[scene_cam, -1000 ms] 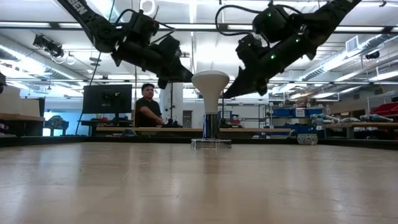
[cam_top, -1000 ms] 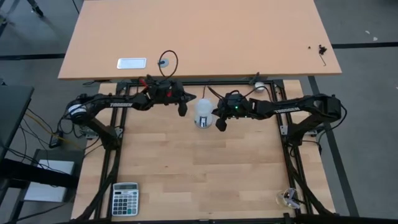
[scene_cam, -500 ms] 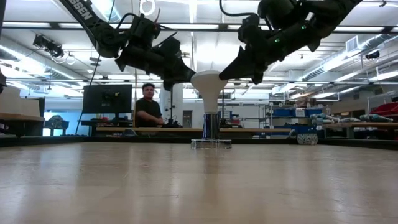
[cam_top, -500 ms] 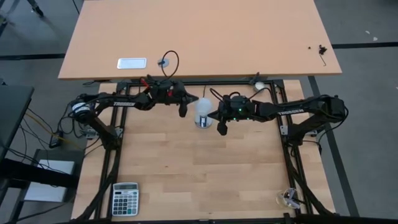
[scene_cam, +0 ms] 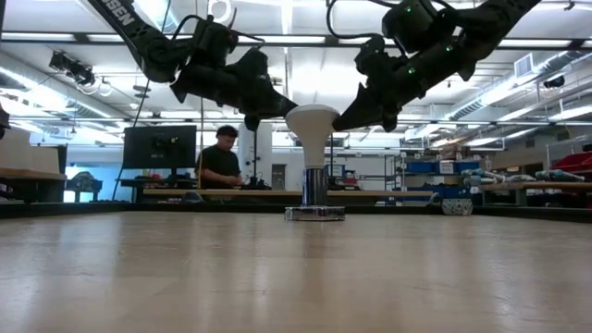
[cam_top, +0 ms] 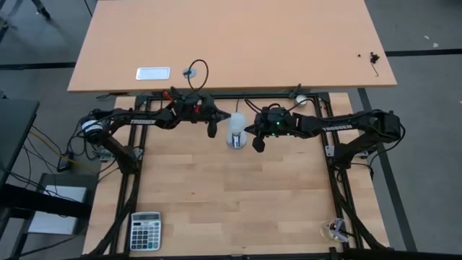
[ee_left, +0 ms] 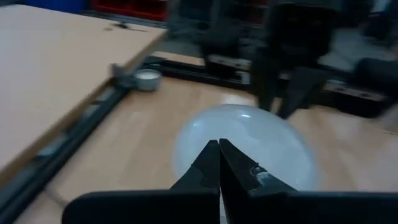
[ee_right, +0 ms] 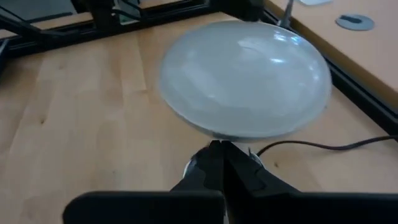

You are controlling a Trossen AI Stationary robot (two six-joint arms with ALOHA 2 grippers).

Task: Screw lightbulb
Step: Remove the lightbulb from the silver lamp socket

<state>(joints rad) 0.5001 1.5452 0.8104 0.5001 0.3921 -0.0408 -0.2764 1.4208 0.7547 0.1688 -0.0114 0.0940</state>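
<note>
The white lightbulb (scene_cam: 313, 118) stands upright, its narrow base in the round silver socket (scene_cam: 314, 214) near the table's far edge; the high view shows its dome (cam_top: 236, 128) from above. My left gripper (scene_cam: 292, 112) is shut, its tips at the dome's left side, and its own view shows them (ee_left: 218, 144) over the dome (ee_left: 249, 137). My right gripper (scene_cam: 337, 126) is shut, its tips under the dome's right edge. Its wrist view shows them (ee_right: 216, 147) just below the dome's rim (ee_right: 245, 74). My left gripper has its shut fingertips against the upper left side of the bulb's dome (ee_left: 202, 132), coming nearly level from the table's left. The bulb stays upright in the socket. My right gripper has its shut fingertips at the underside of the dome's right rim (ee_right: 214, 133), slanting down from the right. Whether they touch the rim, I cannot tell.
A thin black cord (ee_right: 311, 147) runs from the socket. A calculator (cam_top: 146, 231) lies at the near left corner, a clear small thing (cam_top: 336, 230) at the near right. A whitish disc (cam_top: 300, 100) sits on the far frame. A person (scene_cam: 220, 162) sits in the room beyond.
My right gripper has risen from lower beside the bulb's neck to the dome's right rim. My left gripper has turned a little, its tips edging onto the dome's left side. Both have stayed shut, and the bulb and socket have kept their place.
</note>
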